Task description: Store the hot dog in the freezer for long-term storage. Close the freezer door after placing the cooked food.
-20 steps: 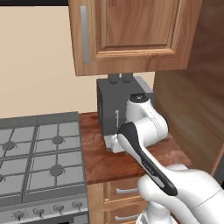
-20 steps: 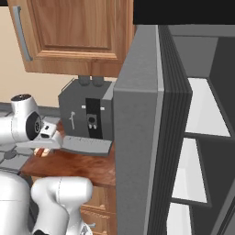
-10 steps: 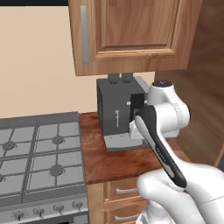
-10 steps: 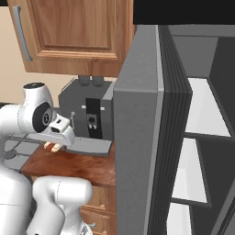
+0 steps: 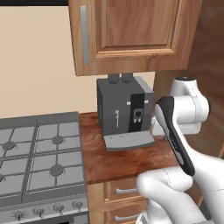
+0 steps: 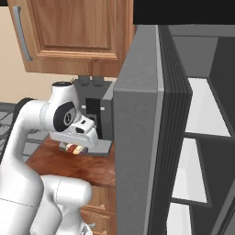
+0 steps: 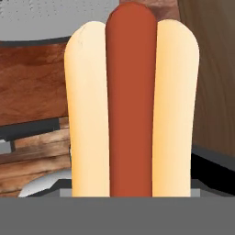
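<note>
Smooth, matt tan bread on the hot dog (image 7: 131, 105), with a slightly glossier red-brown sausage down the middle. Reddish-brown wood with a visible streaky grain and a soft sheen on the countertop (image 5: 127, 159). Lighter, warm-toned wood, smooth and satin, on the wall cabinet (image 5: 131, 33), fitted with a brushed metal bar handle (image 5: 85, 35). Dark grey matt casing, plastic-looking, on the coffee machine (image 5: 124, 111). Flat matt grey, like painted metal, on the freezer door (image 6: 137, 151); smooth white shelves (image 6: 202, 114) inside. Dull grey metal grates on the stove (image 5: 39, 157)
</note>
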You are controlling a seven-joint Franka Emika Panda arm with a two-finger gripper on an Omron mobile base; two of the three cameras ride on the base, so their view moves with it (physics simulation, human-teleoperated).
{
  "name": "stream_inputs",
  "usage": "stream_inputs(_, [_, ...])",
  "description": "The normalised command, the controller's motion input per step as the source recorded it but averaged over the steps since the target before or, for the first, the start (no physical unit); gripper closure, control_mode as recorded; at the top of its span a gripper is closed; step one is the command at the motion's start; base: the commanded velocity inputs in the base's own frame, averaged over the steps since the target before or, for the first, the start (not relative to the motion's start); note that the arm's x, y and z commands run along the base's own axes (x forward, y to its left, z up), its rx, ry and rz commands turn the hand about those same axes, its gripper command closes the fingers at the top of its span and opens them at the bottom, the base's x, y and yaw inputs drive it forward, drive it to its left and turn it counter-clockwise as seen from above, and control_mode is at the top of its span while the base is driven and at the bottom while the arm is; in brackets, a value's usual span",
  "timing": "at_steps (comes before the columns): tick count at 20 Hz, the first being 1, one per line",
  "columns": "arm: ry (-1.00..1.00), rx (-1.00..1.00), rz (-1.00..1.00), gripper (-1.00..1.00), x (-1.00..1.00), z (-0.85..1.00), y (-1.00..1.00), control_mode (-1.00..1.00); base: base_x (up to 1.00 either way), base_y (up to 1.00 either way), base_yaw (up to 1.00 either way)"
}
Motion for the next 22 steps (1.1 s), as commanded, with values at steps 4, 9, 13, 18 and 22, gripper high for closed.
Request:
stream_inputs(4, [0.05,0.0,0.0,1.0,-0.04,-0.24,-0.31,-1.0,0.0,0.0,0.0])
stream_inputs(9, [0.04,0.0,0.0,1.0,-0.04,-0.19,0.03,-1.0,0.0,0.0,0.0])
stream_inputs(13, [0.06,0.0,0.0,1.0,-0.01,-0.14,0.21,-1.0,0.0,0.0,0.0])
stream_inputs(18, [0.04,0.0,0.0,1.0,0.0,-0.07,0.1,-1.0,0.0,0.0,0.0])
stream_inputs(22, [0.0,0.0,0.0,1.0,0.0,-0.02,0.0,-1.0,0.0,0.0,0.0])
